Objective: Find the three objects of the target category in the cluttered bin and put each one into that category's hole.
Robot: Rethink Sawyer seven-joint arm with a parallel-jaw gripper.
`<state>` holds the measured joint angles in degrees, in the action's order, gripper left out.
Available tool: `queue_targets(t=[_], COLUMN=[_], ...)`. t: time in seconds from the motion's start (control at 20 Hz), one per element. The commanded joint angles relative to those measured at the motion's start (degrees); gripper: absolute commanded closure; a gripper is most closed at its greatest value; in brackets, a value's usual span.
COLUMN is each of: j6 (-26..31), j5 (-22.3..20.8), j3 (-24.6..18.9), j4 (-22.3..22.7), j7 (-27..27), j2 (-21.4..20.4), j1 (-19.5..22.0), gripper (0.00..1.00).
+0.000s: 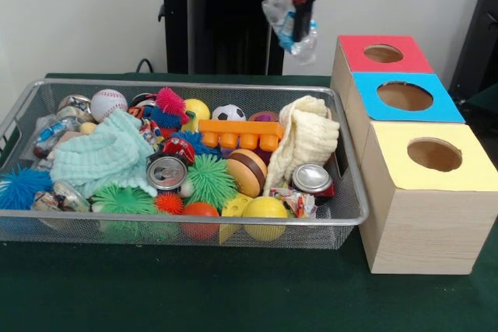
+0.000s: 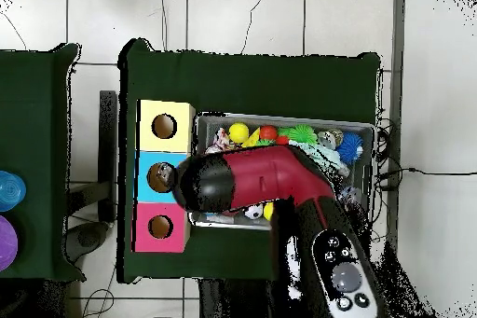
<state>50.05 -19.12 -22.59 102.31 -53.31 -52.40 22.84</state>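
My gripper (image 1: 299,21) hangs at the top of the front view, above and behind the bin's right end and left of the red-topped box. It is shut on a crushed clear plastic bottle (image 1: 278,15) with a blue label, held in the air. The silver wire-mesh bin (image 1: 194,85) is full of clutter. A second clear plastic thing with blue print (image 1: 53,131) lies at its far left. A packet with multicoloured contents (image 1: 61,197) lies at the front left, and another (image 1: 297,202) at the front right. In the overhead view the arm (image 2: 252,179) hides the gripper and part of the bin (image 2: 279,117).
Three wooden boxes stand in a row right of the bin, with round holes in red (image 1: 383,54), blue (image 1: 405,96) and yellow (image 1: 434,155) tops. The bin also holds crushed cans (image 1: 166,172), balls, spiky toys, cloths (image 1: 105,157) and an orange block (image 1: 240,131).
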Motion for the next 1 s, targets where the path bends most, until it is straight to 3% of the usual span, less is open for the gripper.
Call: queue_targets(t=[0.05,0.3,0.6,0.75,1.0], j6=[0.59,2.16,-1.55,-3.35,-6.09], j5=[3.77,4.87,5.15,5.43,4.8], j3=[4.09,6.53,9.62,10.77,11.82], j4=[0.6,-3.14,-8.45,-10.68,-10.3], j7=[-20.77,-24.53,-31.78,-33.48,-34.44], j2=[0.25,1.51,7.11,9.71,10.97], j1=[-4.48,-9.17,-15.76,-17.61,-18.35], gripper=[1.0,1.0,1.0,1.0,1.0])
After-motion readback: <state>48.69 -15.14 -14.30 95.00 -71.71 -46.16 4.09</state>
